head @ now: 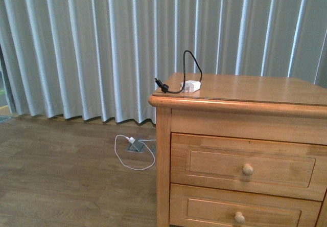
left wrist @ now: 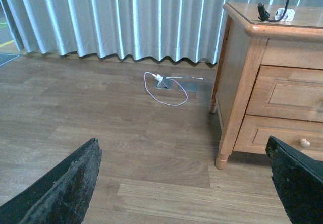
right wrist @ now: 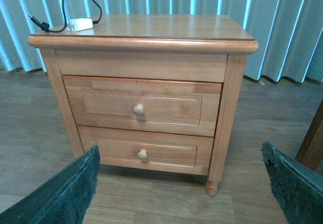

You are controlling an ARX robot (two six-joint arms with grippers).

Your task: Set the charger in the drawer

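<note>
Nearest, the left gripper (left wrist: 181,148) is seen with its jaws set wide apart and nothing between them; the right gripper (right wrist: 180,151) is likewise spread wide and empty. Bare floor (right wrist: 252,118) lies between both grippers and the cabinet (right wrist: 222,133), so open room is left for a drawer to be pulled out toward the robot.

The right gripper is faced squarely at the cabinet front. The drawer (right wrist: 166,105), the taller upper one, is shut, and its knob (right wrist: 139,109) sits ahead of and slightly above that gripper. The lower drawer (right wrist: 171,151) is shut as well. The right arm is judged the better placed for the knob.

From the left wrist view the cabinet is seen off to one side, with its left flank shown. The charger (head: 191,86) rests on the top (head: 265,91), well above both grippers and close to the left edge. Its block is laid with the long axis roughly along the front edge. The cable (head: 196,63) stands up in a loop above the block and comes down to the plug (head: 163,87), which reaches the left edge. The left arm is judged nearer to the charger; the rest of the top is bare.

Farther off, a white cable (head: 135,155) lies on the floor before the curtain (head: 76,48), well apart from the cabinet.
</note>
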